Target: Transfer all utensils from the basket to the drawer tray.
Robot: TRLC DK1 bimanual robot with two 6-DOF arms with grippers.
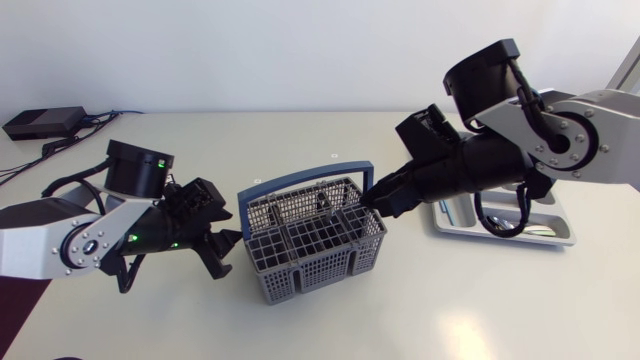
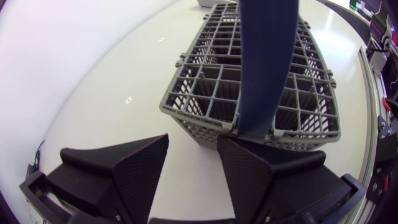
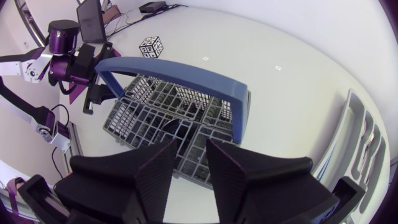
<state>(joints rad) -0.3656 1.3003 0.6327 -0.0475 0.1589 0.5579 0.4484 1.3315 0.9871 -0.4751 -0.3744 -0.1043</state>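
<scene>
The grey mesh basket (image 1: pixel 312 240) with a blue handle (image 1: pixel 300 180) stands mid-table. A dark utensil (image 3: pixel 169 129) lies inside it, hard to make out. My left gripper (image 1: pixel 218 240) sits at the basket's left end, open, with nothing between its fingers (image 2: pixel 127 165); the basket (image 2: pixel 205 93) is just ahead of it. My right gripper (image 1: pixel 375 197) hangs over the basket's right rim. In the right wrist view my right gripper (image 3: pixel 189 163) has its fingers slightly apart above the compartments (image 3: pixel 155 124), holding nothing. The drawer tray (image 1: pixel 555 228) lies at the right, mostly hidden under my right arm.
A black box (image 1: pixel 42 122) with cables sits at the back left corner. A black-and-white patterned cube (image 3: pixel 150 45) stands beyond the basket. The tray's compartments (image 3: pixel 368 140) show beside my right gripper. Bare table lies in front of the basket.
</scene>
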